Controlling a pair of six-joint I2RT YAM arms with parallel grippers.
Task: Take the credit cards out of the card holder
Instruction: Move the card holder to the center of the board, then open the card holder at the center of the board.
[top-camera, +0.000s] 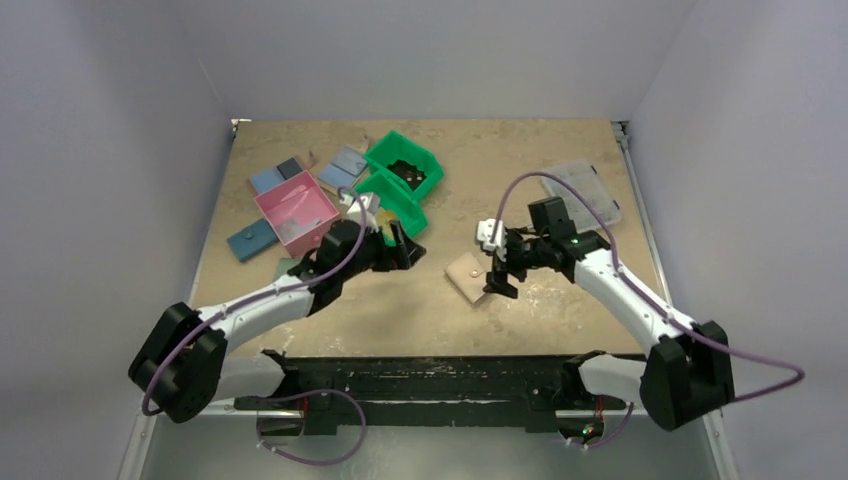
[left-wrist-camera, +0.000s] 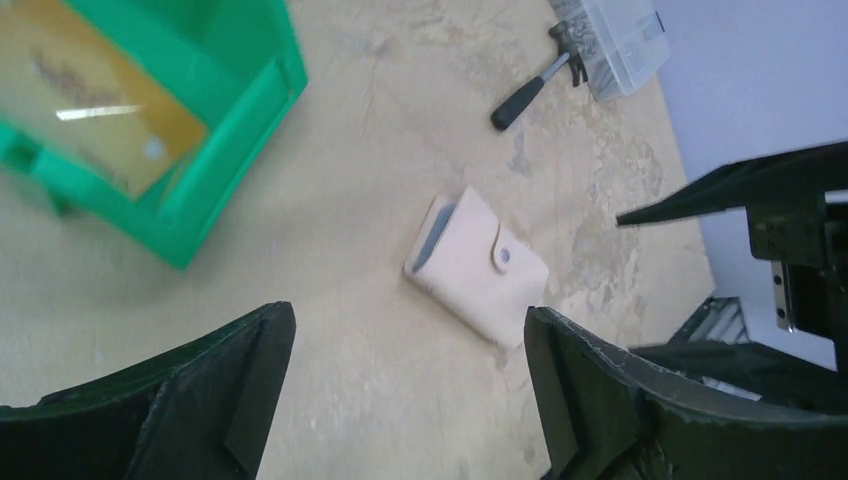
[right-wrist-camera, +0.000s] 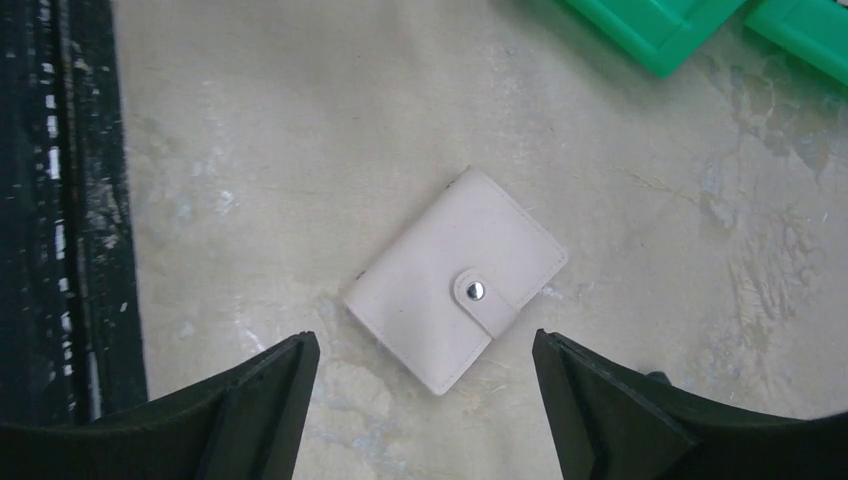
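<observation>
One beige-tan folding card holder (right-wrist-camera: 457, 293), snap fastened, lies on the desk (right-wrist-camera: 250, 150); left gripper (left-wrist-camera: 405, 330) and right gripper (right-wrist-camera: 422, 345) jaws gape wide, empty.

Pale grey walls (top-camera: 110, 150) 3 sides, scuffed tan tabletop (top-camera: 480, 160), even diffuse light

The left arm (top-camera: 270, 300) reaches forward and inward; the left claw (top-camera: 401, 246) has its jaws spread wide, gripping nothing. The right arm (top-camera: 630, 295) bends inward; the right claw (top-camera: 498, 281) points downward, jaws spread, gripping nothing.
</observation>
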